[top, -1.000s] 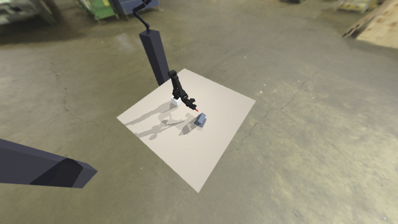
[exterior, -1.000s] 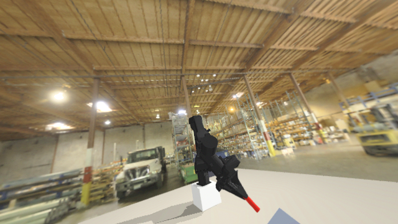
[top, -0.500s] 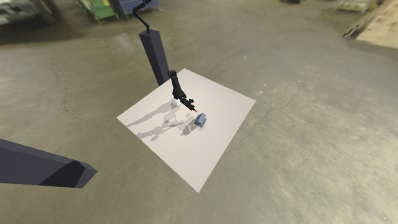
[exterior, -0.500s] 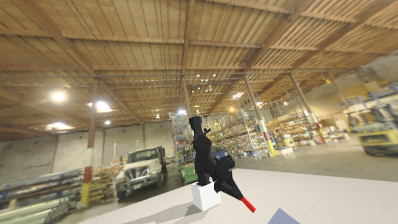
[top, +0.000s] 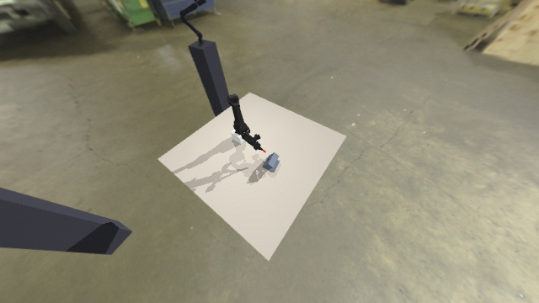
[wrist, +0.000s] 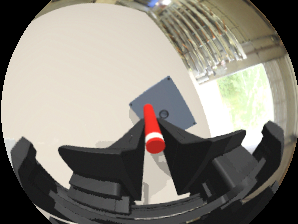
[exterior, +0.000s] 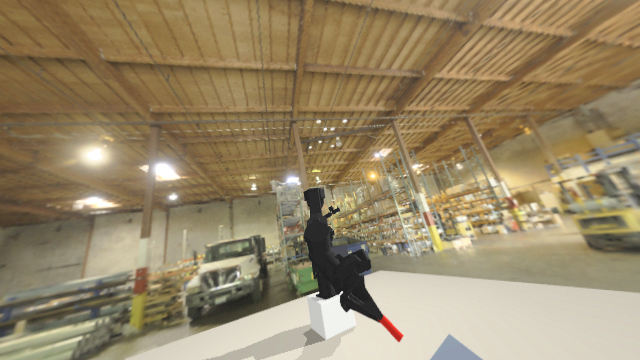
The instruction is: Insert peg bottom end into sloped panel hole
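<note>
Gripper [wrist: 152, 163] clamped on the red peg [wrist: 152, 129], held tilted above the worktop [top: 269, 210]. Peg's free end points down toward the blue-grey sloped panel [wrist: 164, 110], near it but apart. Hole [wrist: 161, 116] visible just beside the peg tip.

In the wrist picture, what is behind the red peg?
Behind the red peg, clamped in the gripper, is the blue-grey sloped panel on the table. A small dark mark beside the peg may be the hole; the peg covers the panel's middle strip.
</note>
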